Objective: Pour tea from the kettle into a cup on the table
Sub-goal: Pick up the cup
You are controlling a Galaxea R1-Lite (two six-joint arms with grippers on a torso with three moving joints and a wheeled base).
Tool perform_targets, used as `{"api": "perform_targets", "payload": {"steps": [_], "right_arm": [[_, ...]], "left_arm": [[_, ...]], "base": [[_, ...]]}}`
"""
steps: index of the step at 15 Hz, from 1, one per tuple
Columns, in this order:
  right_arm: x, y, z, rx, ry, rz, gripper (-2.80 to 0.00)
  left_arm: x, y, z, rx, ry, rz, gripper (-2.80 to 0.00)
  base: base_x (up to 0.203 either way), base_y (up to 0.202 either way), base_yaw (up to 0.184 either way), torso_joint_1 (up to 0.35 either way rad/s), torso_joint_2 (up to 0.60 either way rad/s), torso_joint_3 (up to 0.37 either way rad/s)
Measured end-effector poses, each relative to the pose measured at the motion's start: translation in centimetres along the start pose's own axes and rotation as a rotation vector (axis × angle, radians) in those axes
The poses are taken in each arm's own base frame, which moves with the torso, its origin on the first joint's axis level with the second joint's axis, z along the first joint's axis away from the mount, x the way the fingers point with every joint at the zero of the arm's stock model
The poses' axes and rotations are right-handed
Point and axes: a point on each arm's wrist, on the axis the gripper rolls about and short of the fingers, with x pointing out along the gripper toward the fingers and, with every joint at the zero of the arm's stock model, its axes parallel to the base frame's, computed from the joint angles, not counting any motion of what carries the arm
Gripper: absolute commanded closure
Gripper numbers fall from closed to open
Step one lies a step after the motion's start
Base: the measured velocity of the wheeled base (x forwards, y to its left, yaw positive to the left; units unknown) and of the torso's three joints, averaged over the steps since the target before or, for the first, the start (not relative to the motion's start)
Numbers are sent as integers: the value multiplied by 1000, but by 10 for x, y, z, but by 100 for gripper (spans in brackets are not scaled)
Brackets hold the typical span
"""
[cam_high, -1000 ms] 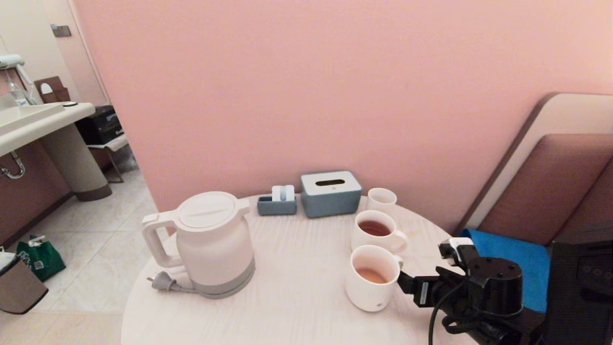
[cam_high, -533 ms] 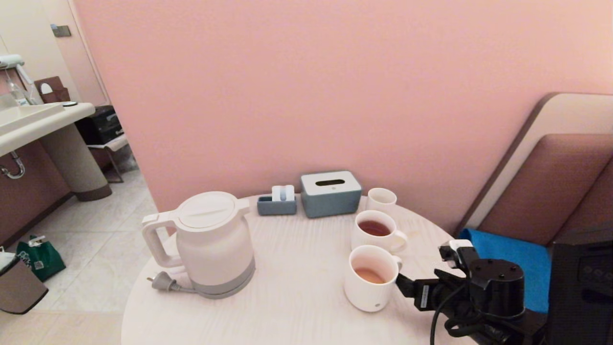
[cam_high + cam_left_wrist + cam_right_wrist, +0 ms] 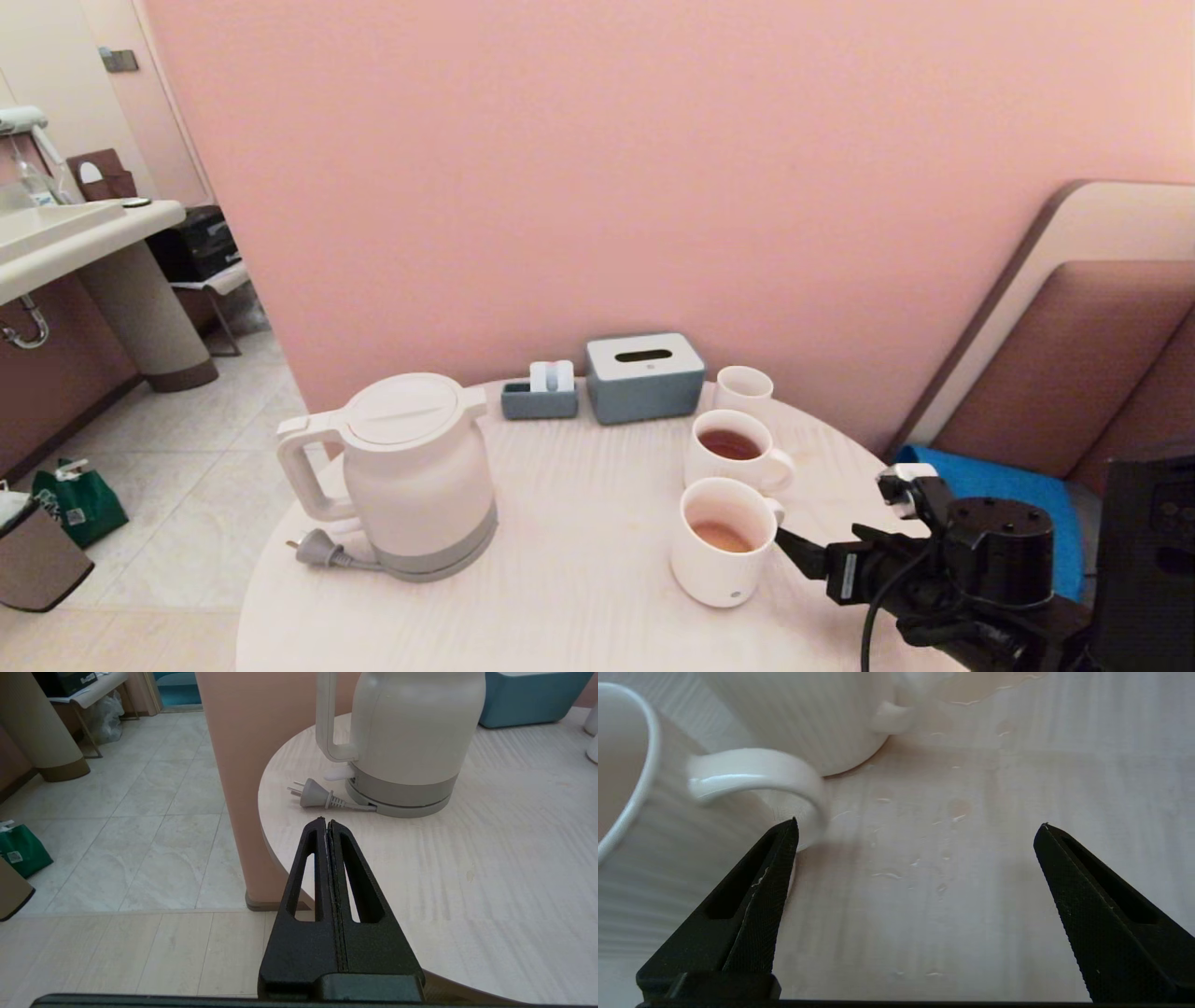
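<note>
- Where the head view is concerned, the kettle [image 3: 411, 476] is seen upright on the left part of the round tabletop [image 3: 579, 597], its plug [image 3: 317, 549] lying beside its base.
- The cup [image 3: 724, 541], with pale orange-brown tea [image 3: 722, 536] low inside, is placed right of the tabletop's middle, just in front of a second mug [image 3: 733, 450] of darker tea.
- A grey tissue box [image 3: 644, 378] and a small plain cup [image 3: 744, 387] are set by the pink wall.
- The right end effector [image 3: 794, 551] is held just right of the cup, near its handle.
- From the left wrist view, the left end effector [image 3: 327, 823] is seen clenched on nothing, over the tabletop's edge, short of the plug [image 3: 315, 798] and kettle [image 3: 411, 737].
- From the right wrist view, the right end effector [image 3: 920, 826] is seen released, jaws wide; one fingertip [image 3: 787, 835] lies just beside the cup's handle [image 3: 756, 772], whether touching cannot be told. Droplets are scattered over the tabletop [image 3: 971, 882].
</note>
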Motion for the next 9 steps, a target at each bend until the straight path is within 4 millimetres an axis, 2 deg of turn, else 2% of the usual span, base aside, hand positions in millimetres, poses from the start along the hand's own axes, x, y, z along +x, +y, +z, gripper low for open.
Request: {"api": "perform_targets", "payload": {"steps": [9], "right_arm": [[1, -4, 2, -22, 5, 55, -280]], "left_arm": [[0, 0, 0, 0, 0, 0, 0]], "base": [[0, 0, 0, 0, 0, 0]]}}
